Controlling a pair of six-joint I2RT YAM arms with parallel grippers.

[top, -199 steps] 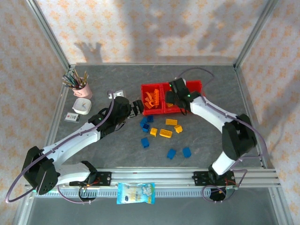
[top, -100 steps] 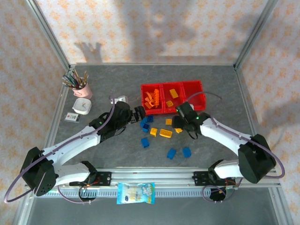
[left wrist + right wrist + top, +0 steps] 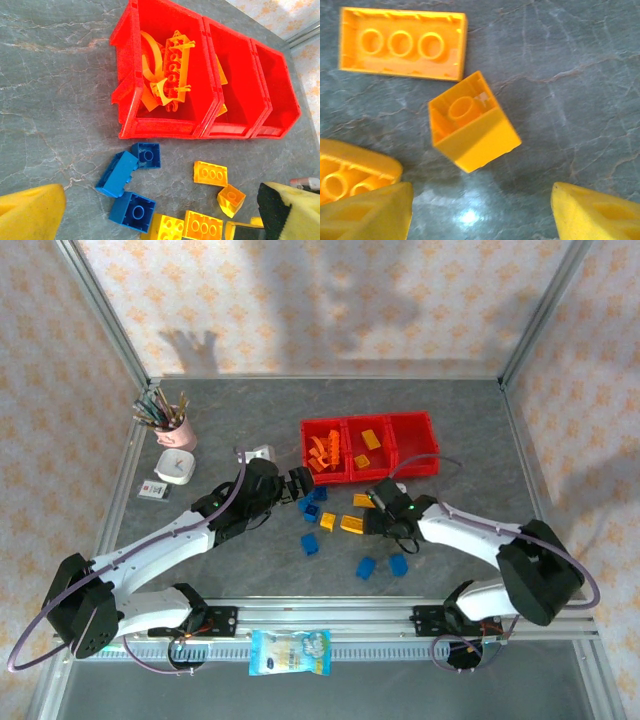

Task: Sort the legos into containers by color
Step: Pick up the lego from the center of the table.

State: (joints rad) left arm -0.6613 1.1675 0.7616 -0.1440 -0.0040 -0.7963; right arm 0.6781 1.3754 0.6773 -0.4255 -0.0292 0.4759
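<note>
The red containers (image 3: pixel 415 462) stand in a row at the back of the table. Curved and long orange legos (image 3: pixel 169 70) lie in the left bin, yellow ones (image 3: pixel 371 439) in the middle bin. Loose blue legos (image 3: pixel 122 172) and yellow legos (image 3: pixel 210 173) lie on the table in front of the bins. My left gripper (image 3: pixel 160 220) hovers open over them, just short of the left bin (image 3: pixel 303 483). My right gripper (image 3: pixel 480 215) is open low over the table (image 3: pixel 372 520). A small yellow lego (image 3: pixel 472 127) lies on its side just ahead of its fingertips, untouched.
A pink cup of pencils (image 3: pixel 170 418), a white box (image 3: pixel 175 466) and a small card (image 3: pixel 152 490) sit at the left. Three blue legos (image 3: pixel 366 567) lie nearer the front. A snack packet (image 3: pixel 290 652) rests on the front rail. Metal frame posts stand along the sides.
My right gripper has pulled back from the middle bin and come down over the loose yellow legos. The left gripper has edged slightly right and stays open.
</note>
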